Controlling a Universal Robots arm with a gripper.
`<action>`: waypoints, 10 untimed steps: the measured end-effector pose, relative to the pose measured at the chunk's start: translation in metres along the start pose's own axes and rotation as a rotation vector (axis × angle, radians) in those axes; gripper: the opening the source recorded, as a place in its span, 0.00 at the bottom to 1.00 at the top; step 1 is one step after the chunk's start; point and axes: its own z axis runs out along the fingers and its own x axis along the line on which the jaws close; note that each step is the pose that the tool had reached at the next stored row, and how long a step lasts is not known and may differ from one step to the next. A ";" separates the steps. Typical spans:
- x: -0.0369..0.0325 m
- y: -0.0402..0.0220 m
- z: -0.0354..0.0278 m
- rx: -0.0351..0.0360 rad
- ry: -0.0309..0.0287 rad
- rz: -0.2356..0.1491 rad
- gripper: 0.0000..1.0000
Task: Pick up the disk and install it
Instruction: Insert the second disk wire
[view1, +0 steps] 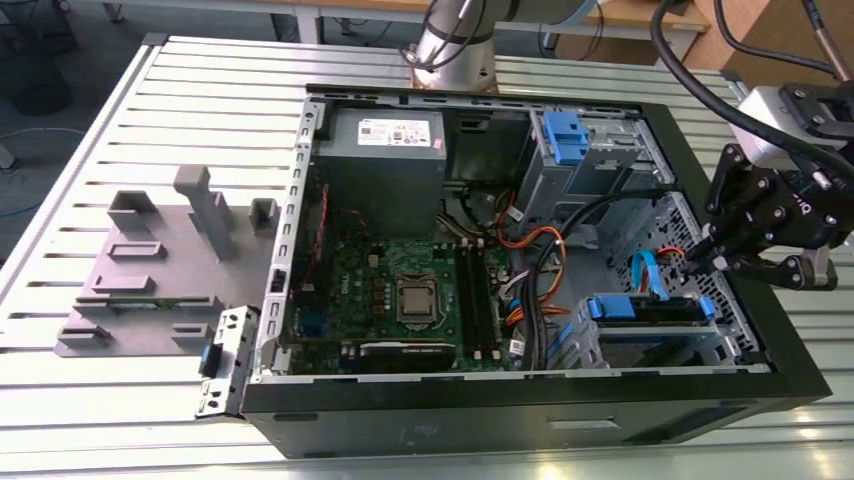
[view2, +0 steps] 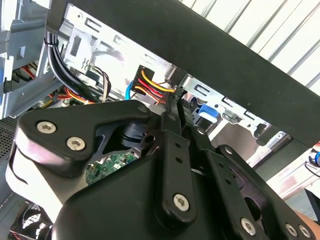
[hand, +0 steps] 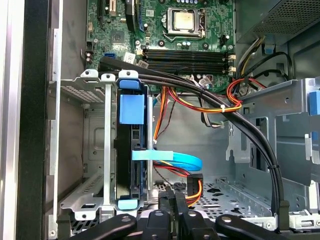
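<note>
Gripper: we see the gripper (view1: 717, 262) hanging over the open computer case (view1: 400, 425), at its edge on the exterior view's right; its fingers look nearly closed with something thin between them.
Disk: we find the disk (hand: 129, 150) in its blue carrier already standing edge-up inside the metal drive cage (hand: 95, 150), apart from the gripper.
Cabling: a light blue cable (hand: 170, 159) runs beside the disk.
Stand: the grey slotted stand (view1: 160, 260) lies outside the case.

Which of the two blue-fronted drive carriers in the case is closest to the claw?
The lower blue carrier, near the case's front wall. The claw hangs beside it, while the other blue carrier sits farther off by the power supply.
</note>
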 end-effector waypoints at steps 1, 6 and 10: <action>0.0000 0.0000 0.0000 0.0000 -0.0001 0.000 0.16; 0.0004 0.0052 -0.0052 0.0170 -0.0100 -0.002 0.16; 0.0025 0.0092 -0.0045 0.0203 -0.0099 -0.003 0.16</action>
